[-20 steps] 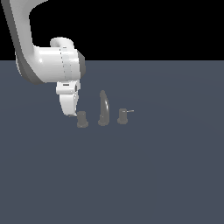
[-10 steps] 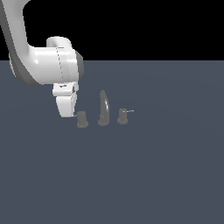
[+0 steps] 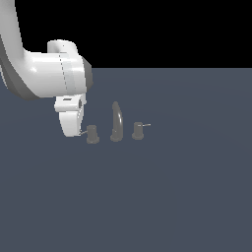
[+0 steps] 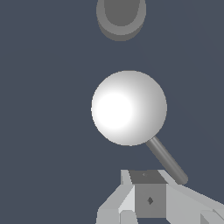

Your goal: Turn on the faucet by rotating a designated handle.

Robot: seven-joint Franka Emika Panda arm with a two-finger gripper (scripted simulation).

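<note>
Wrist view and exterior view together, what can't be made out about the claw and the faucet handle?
- Claw opening: in the exterior view its body hides the fingers; the wrist view's edge cuts them off.
- Contact with the handle's lever rod: the rod's end sits beside a finger, touching or not unclear.
- Faucet spout: mostly cut off in the wrist view.

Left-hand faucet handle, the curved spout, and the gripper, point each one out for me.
left-hand handle (image 3: pixel 92 135): exterior view, on the knob's grey body.
spout (image 3: pixel 116 120): exterior view, middle of its curved stem.
gripper (image 3: pixel 74 129): exterior view, at its fingertips, beside the handle's lever rod.
</note>
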